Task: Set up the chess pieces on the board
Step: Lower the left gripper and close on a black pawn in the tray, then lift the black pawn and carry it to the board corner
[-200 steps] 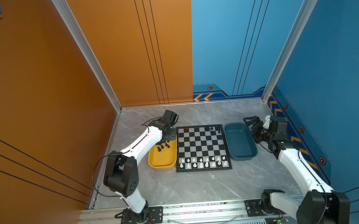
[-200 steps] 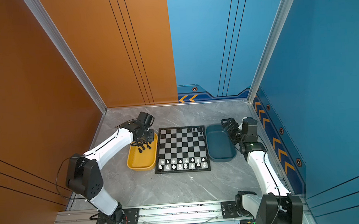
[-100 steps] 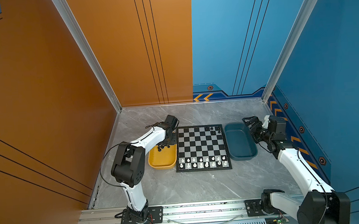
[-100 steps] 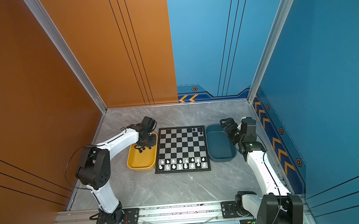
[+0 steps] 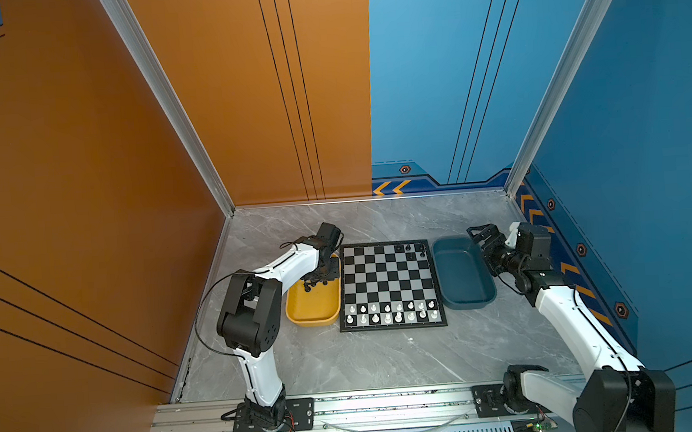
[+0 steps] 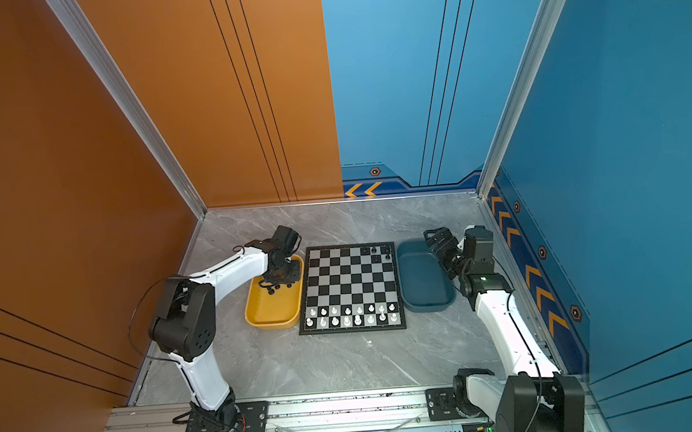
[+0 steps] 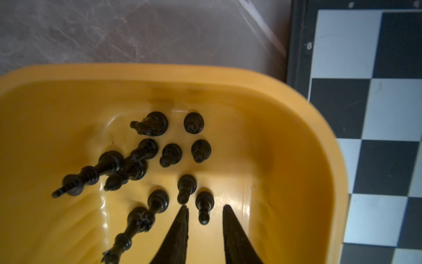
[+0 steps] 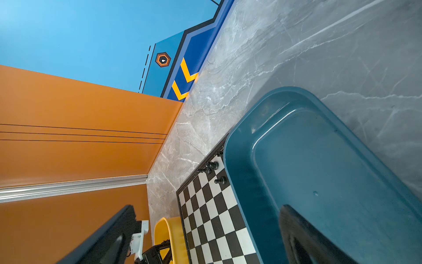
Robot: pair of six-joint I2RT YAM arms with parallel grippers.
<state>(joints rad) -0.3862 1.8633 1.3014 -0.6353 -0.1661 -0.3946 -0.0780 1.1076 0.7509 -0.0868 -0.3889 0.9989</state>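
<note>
The board lies flat between two trays. Several black chess pieces stand at its far right corner; white chessmen fill the two near rows. More black chess pieces stand and lie in the far end of the yellow tray. My left gripper reaches down into that tray, open, its fingertips either side of an upright black pawn with a gap on each side. My right gripper hovers open and empty over the far right rim of the dark blue tray.
The dark blue tray holds nothing. The yellow tray's wall rises close beside my left fingers, with the board's frame just beyond it. Orange and blue walls enclose the marble table.
The left arm's elbow has swung forward and its gripper has dropped into the yellow tray among the black pieces, jaws narrowing round a pawn. The right arm has hardly moved.
</note>
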